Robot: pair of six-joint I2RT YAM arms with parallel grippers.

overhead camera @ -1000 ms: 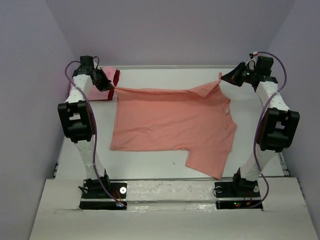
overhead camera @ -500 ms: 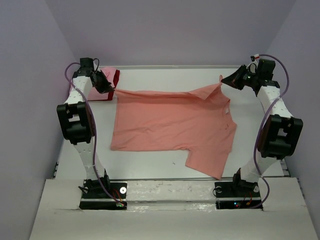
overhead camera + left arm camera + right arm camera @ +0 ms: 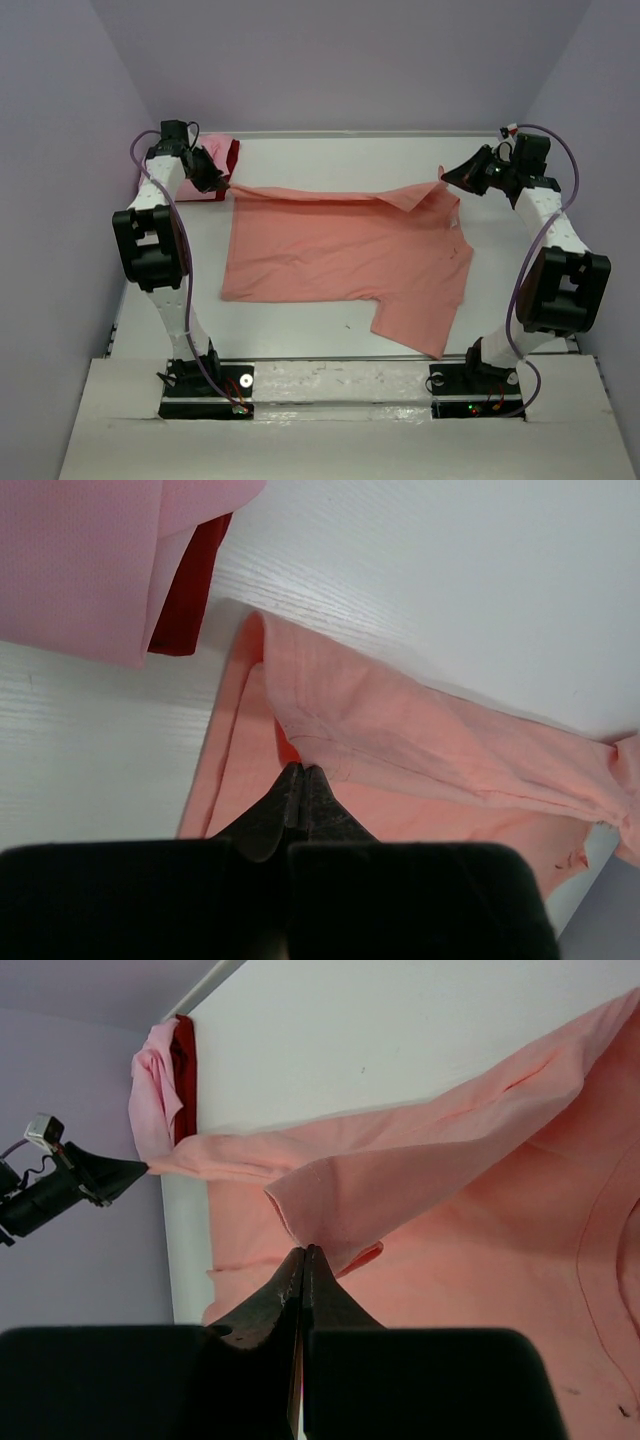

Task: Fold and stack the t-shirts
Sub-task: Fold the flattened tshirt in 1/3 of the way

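The salmon-orange t-shirt [image 3: 340,255] lies spread across the middle of the table, with its far edge lifted and stretched between both grippers. My left gripper [image 3: 226,186] is shut on the far left corner of that edge [image 3: 400,730], its tips [image 3: 300,770] pinching the cloth. My right gripper [image 3: 443,178] is shut on the far right sleeve end [image 3: 340,1200], its tips [image 3: 304,1250] closed on the hem. A folded lighter pink t-shirt [image 3: 207,153] lies at the back left corner on top of a dark red one [image 3: 233,155].
The pink and dark red pile [image 3: 80,560] sits partly beneath the left gripper, close against the lilac side wall [image 3: 60,200]. The table's back edge [image 3: 340,134] meets the rear wall. One sleeve [image 3: 420,320] of the salmon shirt reaches towards the front right.
Both grippers have moved towards the near side with the shirt's far edge, which is still held about as high and starts to lie over the body of the shirt.
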